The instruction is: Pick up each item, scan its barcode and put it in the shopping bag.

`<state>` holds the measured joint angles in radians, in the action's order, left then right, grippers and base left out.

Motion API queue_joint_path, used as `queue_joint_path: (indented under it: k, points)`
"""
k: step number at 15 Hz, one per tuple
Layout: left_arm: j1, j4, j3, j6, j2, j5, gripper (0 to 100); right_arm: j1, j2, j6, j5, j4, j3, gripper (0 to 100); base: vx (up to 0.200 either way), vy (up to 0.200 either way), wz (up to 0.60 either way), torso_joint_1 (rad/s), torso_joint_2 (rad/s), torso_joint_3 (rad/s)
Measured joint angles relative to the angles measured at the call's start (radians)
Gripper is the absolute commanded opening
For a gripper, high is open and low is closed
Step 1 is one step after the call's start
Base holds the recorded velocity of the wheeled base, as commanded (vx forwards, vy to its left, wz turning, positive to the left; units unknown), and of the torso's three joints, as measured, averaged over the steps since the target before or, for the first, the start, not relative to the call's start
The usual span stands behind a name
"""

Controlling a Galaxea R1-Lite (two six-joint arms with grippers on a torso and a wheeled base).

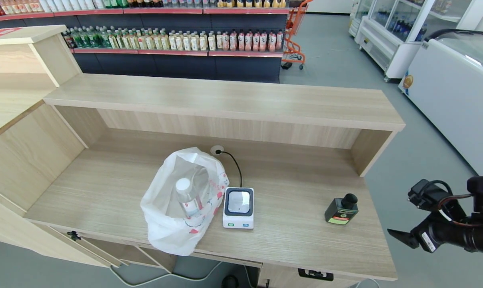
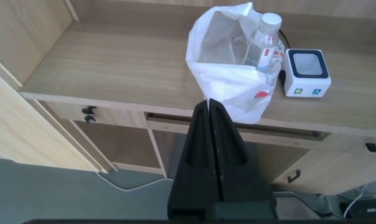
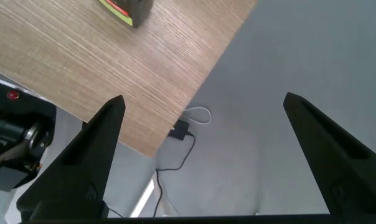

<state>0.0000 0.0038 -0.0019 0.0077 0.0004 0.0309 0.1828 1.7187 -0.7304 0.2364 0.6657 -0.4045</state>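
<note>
Head view shows the dark black-capped bottle unscanned on the desk, right of the scanner, so the right pincer hangs spread apart nearby, the left pincer idle, pressed together.

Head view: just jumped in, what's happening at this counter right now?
Nothing is being held. A clear water bottle stands inside the white shopping bag on the counter, next to the barcode scanner. A small dark bottle with a black cap stands further right, not yet bagged. The right tool is open, off the counter's right edge near that bottle. The left tool is shut, in front of the counter by the bag.
</note>
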Motion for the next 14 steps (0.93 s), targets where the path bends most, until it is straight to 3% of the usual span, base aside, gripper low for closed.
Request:
queue_joint_path:
  k: [4,14]
  points:
    - [0.000,-0.001,0.000,0.000,0.000,0.000,0,-0.072,0.138,-0.032,0.045,0.109,-0.025,100,0.000,0.000,0.00,0.000,0.00,0.000]
    - [0.000,0.000,0.000,0.000,0.000,0.000,0,-0.166,0.317,-0.043,0.051,0.146,-0.172,100,0.000,0.000,0.00,0.000,0.00,0.000]
